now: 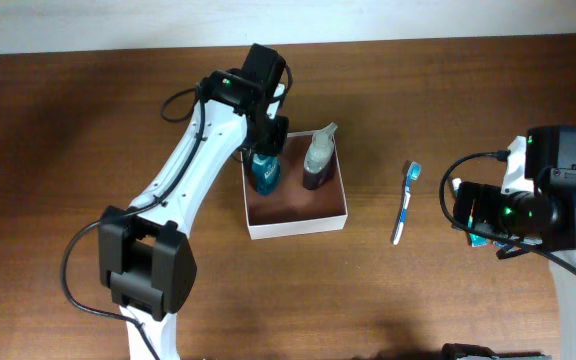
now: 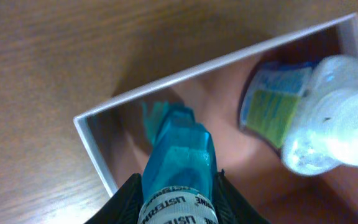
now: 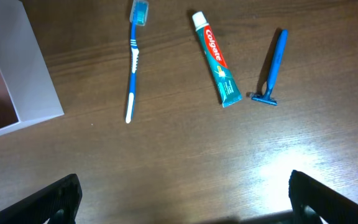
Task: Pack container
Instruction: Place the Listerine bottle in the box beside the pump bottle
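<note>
container [image 1: 340,190] sits mid-table [image 1: 88,110], between the arms, nearer the left one. Square, so no long axis. Open side up, edges slightly skewed to the table edge.

Inside:
- blue bottle [image 2: 180,158] in the far-left corner, close to both walls. Roughly upright, cap end up in the left gripper [image 1: 266,150]. Can't tell if its base touches the floor.
- clear bottle [image 1: 318,158] with a dark base, against the far wall toward the right corner. Leaning, apart from the blue one.

left gripper: closed on the blue bottle's neck, a finger [image 2: 124,202] on either side. The arm hangs over the container's far-left corner and hides that part of the rim from overhead.

right gripper [image 3: 184,206]: spread wide, holding nothing, hovering over the table well right of the container.

Loose on the table right of the container, all lying roughly front-to-back:
- toothbrush [image 3: 132,62], nearest the container, head at the far end
- toothpaste [image 3: 216,59]
- razor [image 3: 273,65], head at the near end

Nothing lies between the toothbrush and the container's right wall.
</note>
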